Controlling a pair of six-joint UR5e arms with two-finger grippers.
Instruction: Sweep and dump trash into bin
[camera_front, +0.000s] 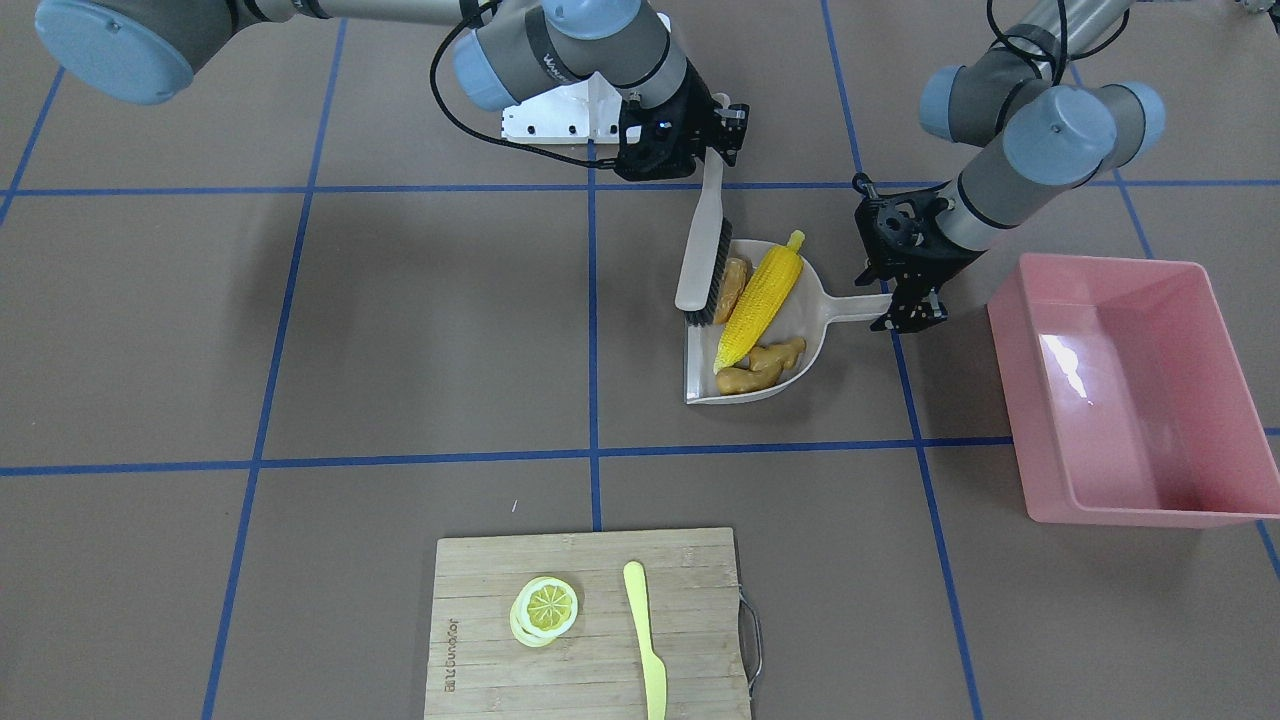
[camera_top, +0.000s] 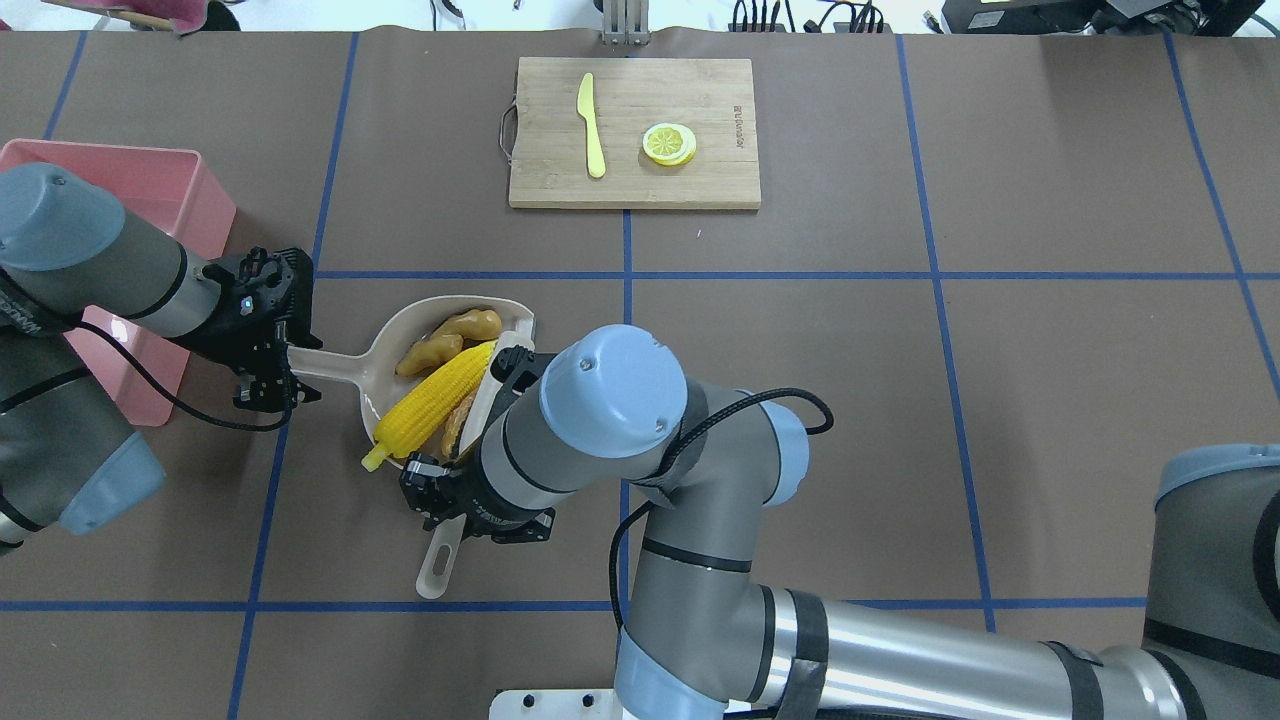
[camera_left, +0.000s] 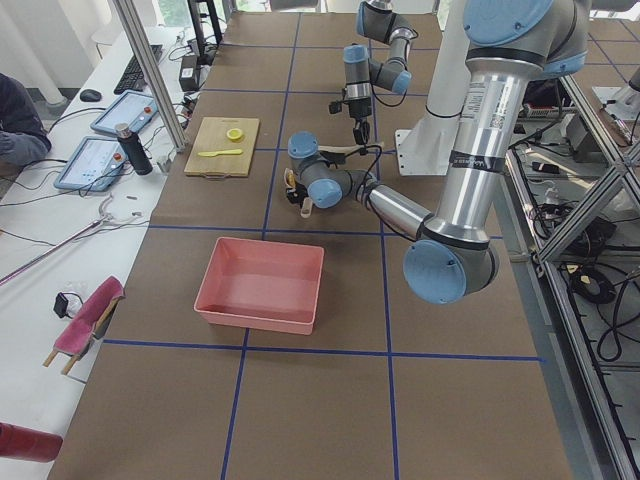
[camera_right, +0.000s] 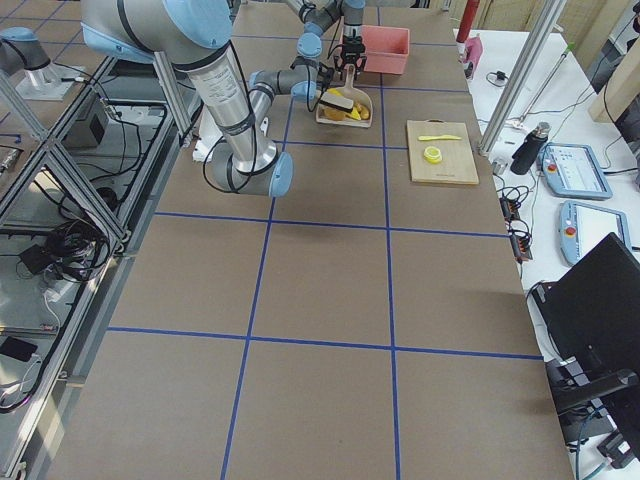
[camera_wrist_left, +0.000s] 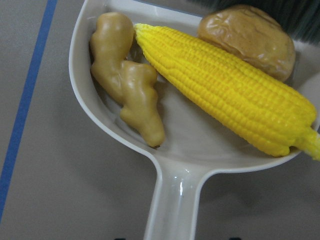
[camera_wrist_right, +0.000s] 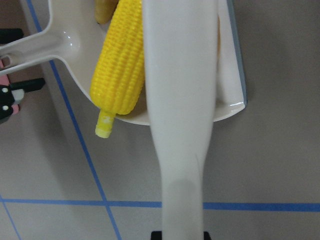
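The yellow corn cob (camera_front: 762, 298), brown potato (camera_front: 733, 283) and tan ginger root (camera_front: 765, 366) all lie in the beige dustpan (camera_front: 812, 300) on the table. My left gripper (camera_front: 905, 305) is closing on the dustpan's handle (camera_wrist_left: 175, 200). My right gripper (camera_front: 705, 150) is shut on the handle of a white brush (camera_front: 700, 255). The brush's dark bristles rest at the dustpan's mouth against the potato. The pink bin (camera_front: 1130, 400) stands empty just beyond my left gripper. In the overhead view the right arm partly hides the potato (camera_top: 458, 425).
A wooden cutting board (camera_front: 590, 620) holds a lemon slice (camera_front: 545, 608) and a pale yellow knife (camera_front: 645, 640) on the operators' side. Blue tape lines cross the brown table.
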